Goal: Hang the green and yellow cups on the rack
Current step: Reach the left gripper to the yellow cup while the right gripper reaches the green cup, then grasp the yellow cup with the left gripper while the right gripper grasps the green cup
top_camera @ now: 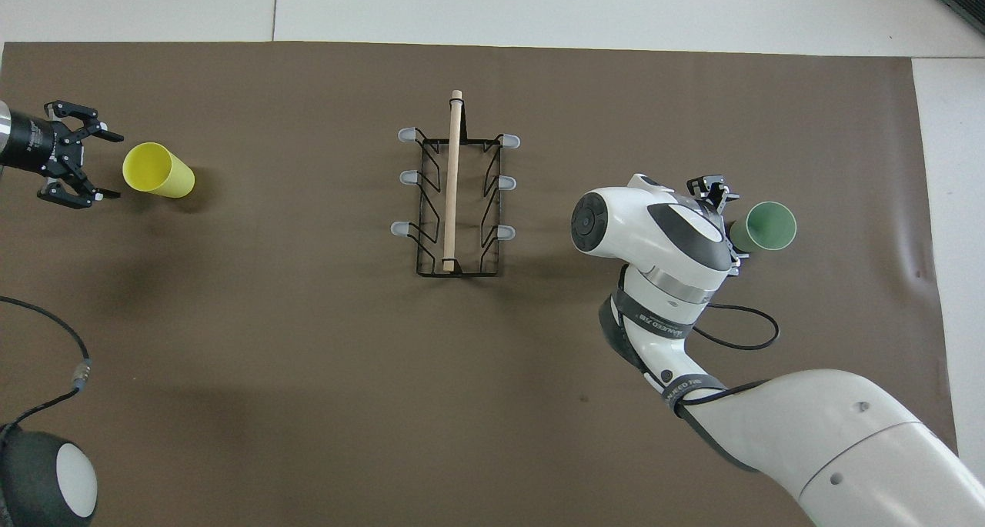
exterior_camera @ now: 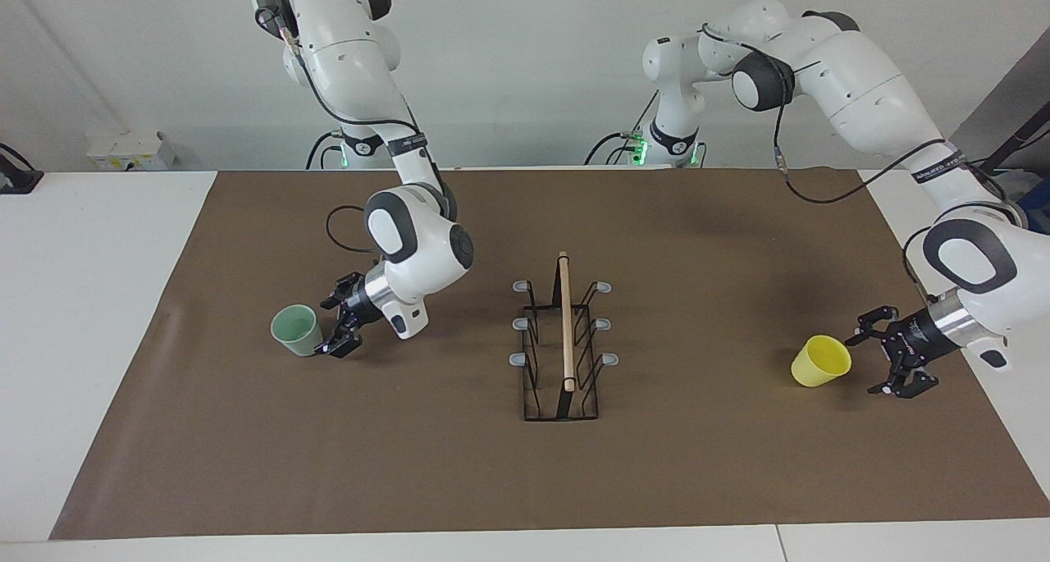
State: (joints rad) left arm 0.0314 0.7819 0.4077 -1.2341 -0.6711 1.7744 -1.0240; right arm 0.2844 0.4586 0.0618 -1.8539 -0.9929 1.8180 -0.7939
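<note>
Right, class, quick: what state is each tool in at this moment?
Left tool: open, beside the yellow cup, holding nothing.
Right tool: open around the green cup, not yet shut on it.

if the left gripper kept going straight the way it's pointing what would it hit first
Most likely the yellow cup. The left gripper is open and points sideways at it, toward the rack in the middle. The cup lies on its side right in front of the fingertips, apparently not touching yet.

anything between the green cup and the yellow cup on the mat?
Only the rack stands between the green cup and the yellow cup; otherwise bare brown mat. Both views show it.
</note>
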